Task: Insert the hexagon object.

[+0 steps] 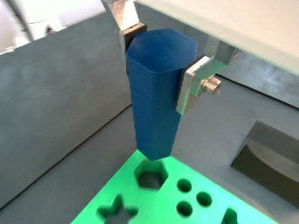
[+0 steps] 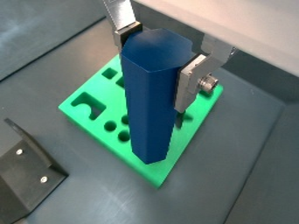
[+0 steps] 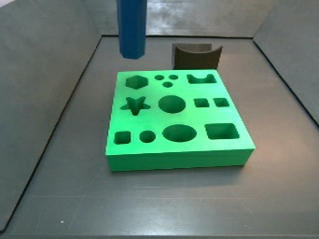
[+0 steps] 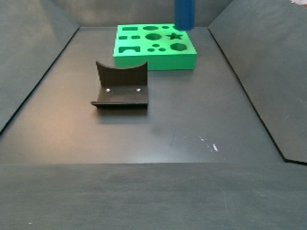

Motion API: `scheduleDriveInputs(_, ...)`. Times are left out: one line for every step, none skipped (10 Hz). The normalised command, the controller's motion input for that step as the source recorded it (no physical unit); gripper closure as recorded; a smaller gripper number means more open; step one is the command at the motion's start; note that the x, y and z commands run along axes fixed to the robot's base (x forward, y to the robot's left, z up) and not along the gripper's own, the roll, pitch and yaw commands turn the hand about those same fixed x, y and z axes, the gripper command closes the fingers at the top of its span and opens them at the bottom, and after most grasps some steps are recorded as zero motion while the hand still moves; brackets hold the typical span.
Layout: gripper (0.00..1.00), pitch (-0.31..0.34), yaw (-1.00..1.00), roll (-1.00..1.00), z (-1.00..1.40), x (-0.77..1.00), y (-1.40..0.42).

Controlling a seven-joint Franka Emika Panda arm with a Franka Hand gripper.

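Observation:
My gripper is shut on the hexagon object, a long blue faceted bar held upright by its upper end; it shows in both wrist views. The silver fingers press on two opposite faces. The bar's lower end hangs just above the green block with shaped holes, near a hole at the block's corner. In both side views only the bar shows, over the green block's edge; the gripper is above those frames.
The dark fixture stands on the grey floor apart from the green block in a side view; it also shows behind the block and in the wrist views. Grey walls enclose the floor.

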Motion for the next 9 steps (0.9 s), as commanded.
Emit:
scheduleDriveInputs(1.00, -0.026, -1.00, 0.00, -0.42, 0.00, 0.00)
scheduleDriveInputs(1.00, -0.203, -0.98, -0.08, -0.55, -0.08, -0.05)
scheduleDriveInputs(1.00, -0.243, -0.88, -0.06, -0.54, -0.11, -0.21)
scheduleDriveInputs(1.00, -0.166, -0.89, -0.08, -0.49, -0.07, -0.16)
scheduleDriveInputs(1.00, -0.016, -0.72, -0.10, -0.21, 0.00, -0.35)
scheduleDriveInputs(1.00, 0.036, -0.55, -0.08, 0.00, 0.12, -0.30)
scheduleDriveInputs(1.00, 0.016, -0.26, -0.03, -0.08, 0.16, -0.08)
scheduleDriveInputs(1.00, 0.000, -0.18, 0.00, -0.27, 0.08, 0.00)
scheduleDriveInputs(1.00, 0.000, -0.07, 0.00, -0.31, 0.00, 0.10)
